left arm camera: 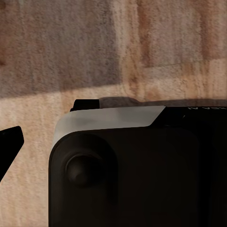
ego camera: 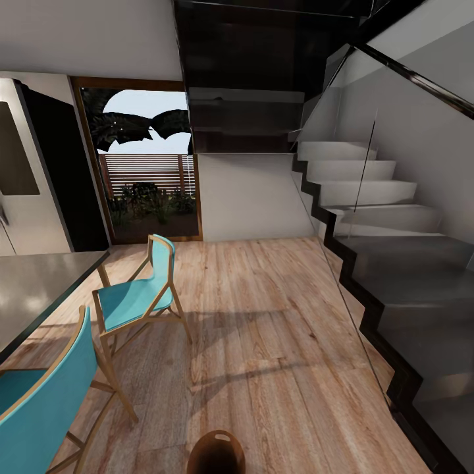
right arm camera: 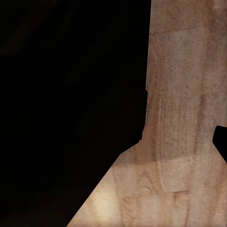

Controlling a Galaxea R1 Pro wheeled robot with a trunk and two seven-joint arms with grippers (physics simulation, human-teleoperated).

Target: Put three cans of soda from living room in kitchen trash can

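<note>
The trash can [ego camera: 216, 453], brown and round with a slot handle near its rim, stands on the wood floor at the bottom edge of the head view, directly in front of me. The orange soda cans are out of view. In the left wrist view, one black fingertip [left arm camera: 10, 141] of my left gripper pokes in beside my dark base, over the floor. In the right wrist view, a black fingertip [right arm camera: 221, 143] sits at the frame's edge beside a large dark shape. Nothing shows between the fingers, and neither view reveals how the jaws stand.
The stainless fridge [ego camera: 26, 171] stands at the far left. A grey counter [ego camera: 33, 289] with two turquoise chairs [ego camera: 141, 296] [ego camera: 33, 408] lines the left side. A glass-railed staircase [ego camera: 395, 263] fills the right. Wood floor [ego camera: 263, 342] runs ahead to a glass door [ego camera: 148, 171].
</note>
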